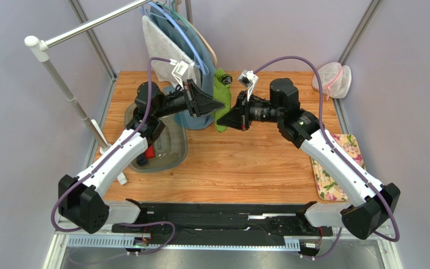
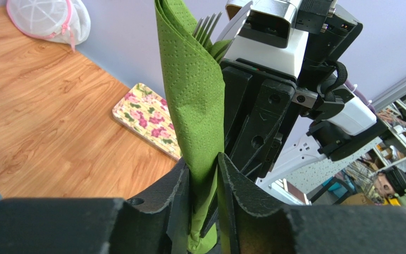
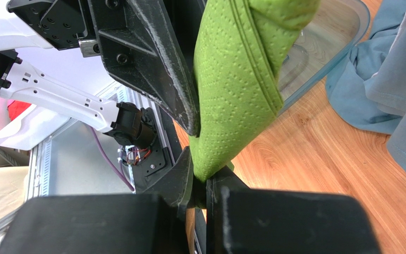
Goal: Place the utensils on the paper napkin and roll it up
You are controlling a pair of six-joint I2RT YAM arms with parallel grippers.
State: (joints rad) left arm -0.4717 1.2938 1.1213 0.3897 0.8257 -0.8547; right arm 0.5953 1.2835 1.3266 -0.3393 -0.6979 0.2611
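On the left, a clear, round-cornered plastic tub (image 1: 164, 152) sits on the wood-grain bench (image 1: 245, 162). My left hand's (image 2: 204, 161) black jaws flank the paper napkin (image 2: 192, 90), a dimpled, grass-green roll held upright in the air above the bench. I cannot tell whether they press it. Pale fork tines (image 2: 206, 26) poke from its top. My right hand (image 3: 204, 169) is clamped on the roll's narrow end. Rightmost lies a flat flowered mat (image 1: 335, 174).

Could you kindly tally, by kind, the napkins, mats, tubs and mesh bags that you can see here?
Green napkin: 1
Flowered mat: 1
Clear tub: 1
Mesh bag: 1
Total: 4
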